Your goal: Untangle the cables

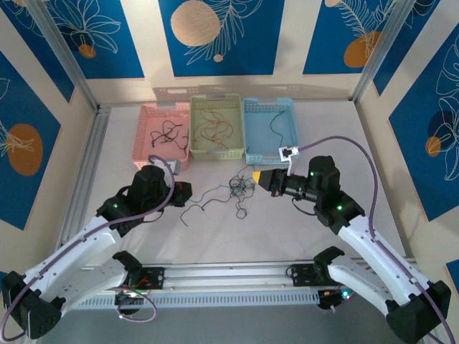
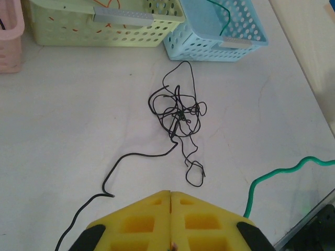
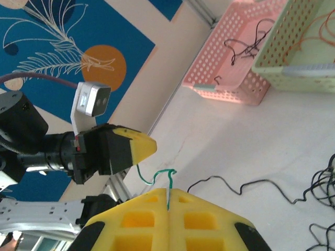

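A knot of thin black cables (image 2: pixel 178 112) lies on the white table between the arms, also at the table's centre (image 1: pixel 240 188). One black strand (image 2: pixel 131 155) trails from it toward my left gripper (image 2: pixel 170 192), whose yellow jaws are pressed together. A green cable (image 2: pixel 277 172) leaves from beside its right finger. My right gripper (image 3: pixel 168 191) is shut on the other end of that green cable (image 3: pixel 157 177), which hangs in the air up to the left gripper (image 3: pixel 152 147). From above, the left gripper (image 1: pixel 188 192) and right gripper (image 1: pixel 256 175) flank the knot.
Three baskets stand in a row behind the knot: pink (image 1: pixel 145 129) with black wires, green (image 1: pixel 215 154) with orange-red wires, blue (image 1: pixel 269 156) with a green wire. An aluminium rail (image 1: pixel 229 276) runs along the near edge.
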Action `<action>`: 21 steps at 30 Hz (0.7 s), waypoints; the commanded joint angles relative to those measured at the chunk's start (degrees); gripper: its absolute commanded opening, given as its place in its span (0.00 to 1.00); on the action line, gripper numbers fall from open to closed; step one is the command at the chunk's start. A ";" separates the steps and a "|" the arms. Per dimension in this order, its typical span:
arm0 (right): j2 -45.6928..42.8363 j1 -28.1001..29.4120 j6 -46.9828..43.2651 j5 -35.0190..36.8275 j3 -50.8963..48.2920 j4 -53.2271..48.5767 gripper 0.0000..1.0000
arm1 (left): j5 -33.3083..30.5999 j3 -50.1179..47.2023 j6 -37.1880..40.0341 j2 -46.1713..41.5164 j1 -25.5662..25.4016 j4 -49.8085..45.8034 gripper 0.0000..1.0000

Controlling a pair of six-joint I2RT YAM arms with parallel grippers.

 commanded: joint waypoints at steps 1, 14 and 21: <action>-0.17 0.01 1.44 0.14 0.53 1.60 0.00 | 0.81 -1.08 -0.22 -0.10 1.05 -1.57 0.02; 7.13 -7.05 -10.88 20.91 16.13 -12.28 0.00 | -7.80 3.62 2.50 -5.71 1.08 -11.61 0.93; 18.51 -16.11 -10.53 24.40 21.92 -10.47 0.00 | -8.50 2.86 3.89 -6.96 1.22 -13.85 0.92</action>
